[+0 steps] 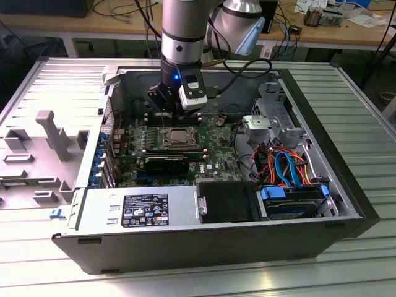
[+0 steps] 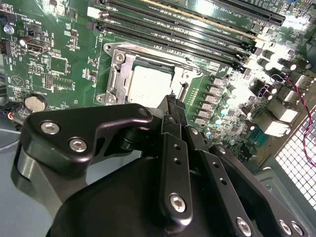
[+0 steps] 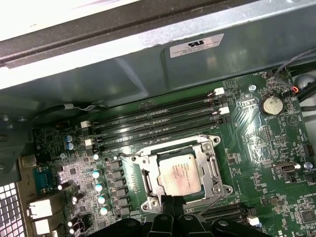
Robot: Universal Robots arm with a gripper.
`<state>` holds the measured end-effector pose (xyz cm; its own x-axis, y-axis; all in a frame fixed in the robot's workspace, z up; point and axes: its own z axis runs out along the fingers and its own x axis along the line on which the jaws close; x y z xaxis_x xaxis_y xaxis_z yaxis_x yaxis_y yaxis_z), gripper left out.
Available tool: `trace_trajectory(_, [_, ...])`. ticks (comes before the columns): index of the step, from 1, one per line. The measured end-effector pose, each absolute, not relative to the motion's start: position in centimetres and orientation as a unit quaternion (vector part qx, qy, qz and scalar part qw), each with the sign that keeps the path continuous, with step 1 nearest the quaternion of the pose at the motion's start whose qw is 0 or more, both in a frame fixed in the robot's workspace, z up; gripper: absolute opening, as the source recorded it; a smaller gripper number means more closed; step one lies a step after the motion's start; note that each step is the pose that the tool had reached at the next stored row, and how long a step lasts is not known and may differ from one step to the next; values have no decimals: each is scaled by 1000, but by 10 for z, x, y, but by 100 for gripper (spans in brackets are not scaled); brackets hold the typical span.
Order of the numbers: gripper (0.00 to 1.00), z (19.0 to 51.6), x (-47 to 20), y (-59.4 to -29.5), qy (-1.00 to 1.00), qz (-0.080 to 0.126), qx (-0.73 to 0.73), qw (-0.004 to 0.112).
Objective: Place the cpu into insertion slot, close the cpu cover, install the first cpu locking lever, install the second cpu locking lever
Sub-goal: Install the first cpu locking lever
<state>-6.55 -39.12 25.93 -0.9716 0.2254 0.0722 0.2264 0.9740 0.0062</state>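
Table (image 1: 352,93): ribbed metal.
Cpu (image 3: 178,175): under cover (image 3: 148,170).
Gripper (image 3: 167,200): pressed together at cover's edge; I'd press slowly, squarely.

In the second wrist view my gripper (image 2: 170,103) hides the near edges of the cpu (image 2: 148,85) and cpu cover (image 2: 116,74); the first wrist view's edge crops it.

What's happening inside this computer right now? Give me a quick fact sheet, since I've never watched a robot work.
setting: open computer case with the motherboard exposed
cpu: seated in the insertion slot, silver top showing
cpu cover: lying flat around the chip, which shows through its window
claw: shut, at the edge of the cover; contact cannot be told
locking levers: state cannot be told
nearby: long memory slots beside the socket
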Motion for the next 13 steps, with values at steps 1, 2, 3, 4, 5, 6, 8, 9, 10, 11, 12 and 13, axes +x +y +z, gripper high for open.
trace_trajectory(1, [11,259,-66,-391,-993,-7,-113,36])
trace_trajectory(2, [11,259,-66,-391,-993,-7,-113,36])
trace_trajectory(3, [11,259,-66,-391,-993,-8,-113,36])
trace_trajectory(4, [11,259,-66,-391,-993,-8,-112,36])
trace_trajectory(5, [11,259,-66,-391,-993,-8,-112,36])
trace_trajectory(6, [11,259,-66,-391,-993,-8,-112,36])
trace_trajectory(8, [11,259,-66,-391,-993,-8,-111,36])
trace_trajectory(9, [11,259,-66,-391,-993,-8,-111,36])
trace_trajectory(10, [11,259,-66,-391,-993,-8,-111,36])
trace_trajectory(11, [11,259,-66,-391,-993,-8,-110,36])
trace_trajectory(12, [11,259,-66,-391,-993,-8,-110,36])
trace_trajectory(13, [11,259,-66,-391,-993,-8,-108,36])
